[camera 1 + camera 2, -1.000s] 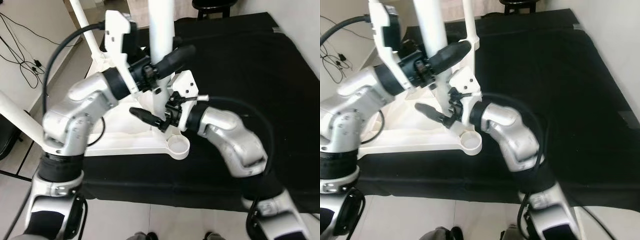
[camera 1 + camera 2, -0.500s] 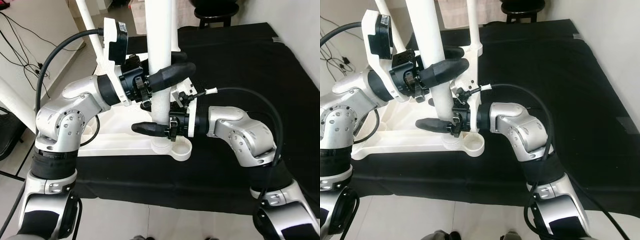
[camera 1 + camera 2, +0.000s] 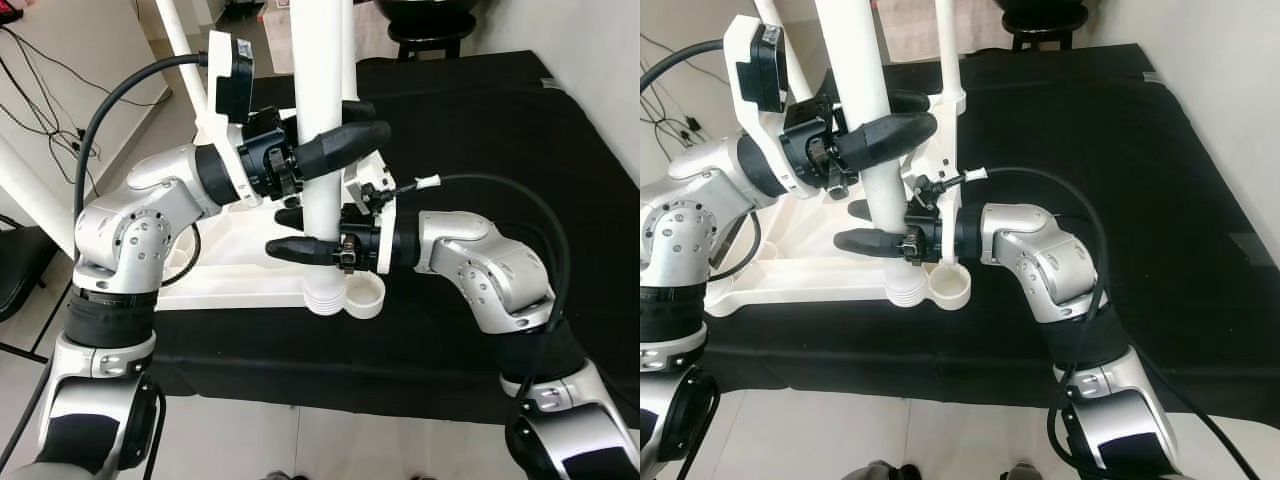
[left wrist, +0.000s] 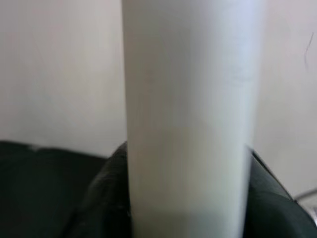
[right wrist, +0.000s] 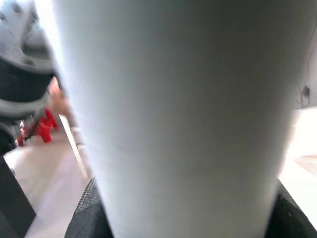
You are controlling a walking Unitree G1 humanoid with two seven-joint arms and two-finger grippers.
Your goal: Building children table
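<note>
A white table leg (image 3: 322,150) is held upright in front of the robot, gripped by both pincers at once. The left pincer (image 3: 335,135) is closed around the leg higher up, one black finger in front of the tube and one behind it. The right pincer (image 3: 300,235) is closed around the same leg lower down, likewise with a finger on either side, reaching in from the robot's right. In both wrist views the white tube is seen close up between the dark finger pads (image 4: 106,198), pressed against it.

The ribbed lower end of the leg (image 3: 902,293) is seen just beside a round socket (image 3: 950,287) at the near corner of the white tabletop (image 3: 240,280), which lies upside down on a black mat (image 3: 470,130) spread over a table. Whether the ribbed end touches the mat cannot be told. The end sits to the left of the socket, not inside it.

Another white leg (image 3: 948,50) is already standing upright at the far corner of the tabletop, and a further slanted white leg (image 3: 180,45) is seen behind the left arm. A black stool (image 3: 425,12) stands at the far edge of the mat. Black cables (image 3: 40,60) hang against the light wall to the left.
</note>
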